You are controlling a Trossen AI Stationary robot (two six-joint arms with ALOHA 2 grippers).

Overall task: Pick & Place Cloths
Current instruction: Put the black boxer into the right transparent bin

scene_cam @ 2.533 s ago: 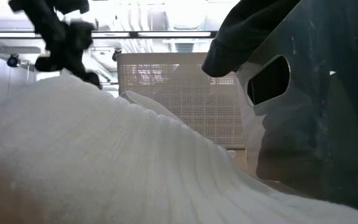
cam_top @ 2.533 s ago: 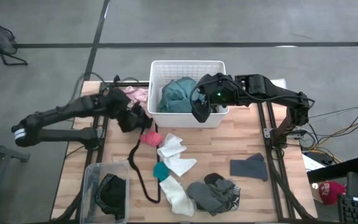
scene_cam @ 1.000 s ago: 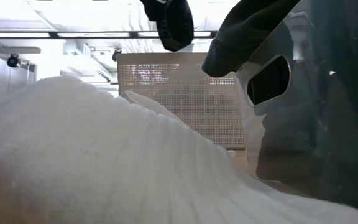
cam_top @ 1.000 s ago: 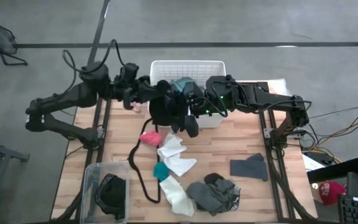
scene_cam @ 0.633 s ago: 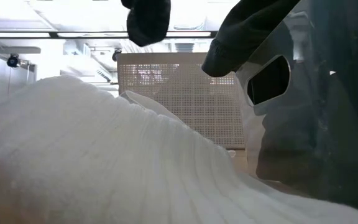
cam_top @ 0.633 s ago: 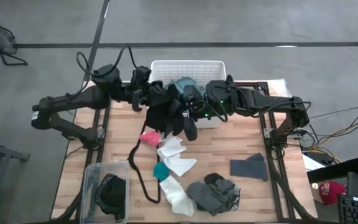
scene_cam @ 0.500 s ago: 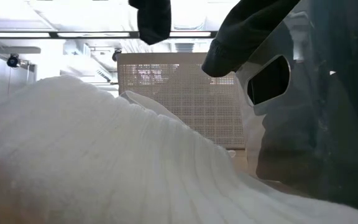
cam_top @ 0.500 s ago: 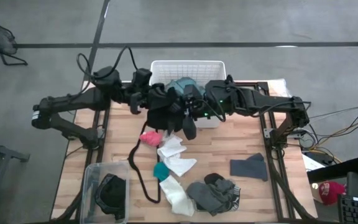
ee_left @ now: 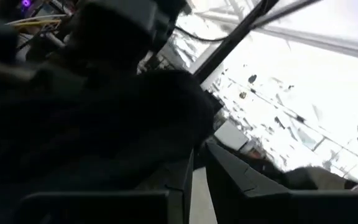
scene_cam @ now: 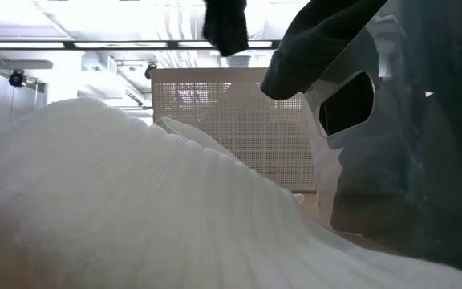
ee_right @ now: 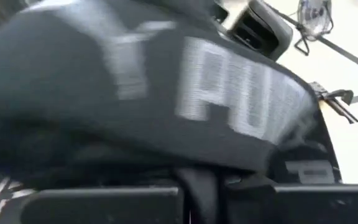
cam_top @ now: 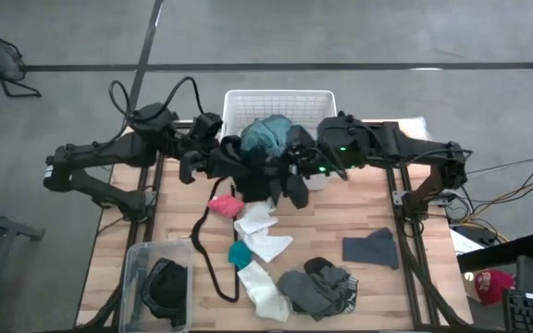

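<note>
A black cloth point(cam_top: 259, 178) with white lettering hangs in the air just in front of the white slotted basket point(cam_top: 322, 100), between my two grippers. My right gripper point(cam_top: 290, 169) comes from the right and is shut on it. My left gripper point(cam_top: 232, 159) comes from the left, its fingers a little apart point(ee_left: 199, 163). In the low view the cloth's lower end point(scene_cam: 224, 24) dangles at the top. A teal garment point(cam_top: 266, 134) lies in the basket. White socks point(cam_top: 257, 222), a pink bit point(cam_top: 224, 204) and a teal bit point(cam_top: 239, 252) lie on the table. My left gripper has the black cloth point(ee_left: 104, 124) lying against the outer side of one finger point(ee_left: 173, 186). The narrow gap between its fingertips shows light and holds nothing. My right gripper is shut on the black cloth, coming from the table's right. The lettered part point(ee_right: 241, 106) drapes across just above the fingers and hides the place of contact. The cloth hangs slack, clear of the table.
Dark grey pieces point(cam_top: 320, 285) point(cam_top: 371, 248) and another white sock point(cam_top: 265, 291) lie near the front edge. A thin black cord loop point(cam_top: 204, 250) lies left of the socks. A clear bin point(cam_top: 137, 268) at the near left holds a black piece point(cam_top: 165, 287).
The black cloth has stayed lifted between the two grippers in front of the basket. Its hanging end has swung toward the table's left and back to the right. My right gripper has come slightly toward the near edge; my left wrist has moved a little to the right.
</note>
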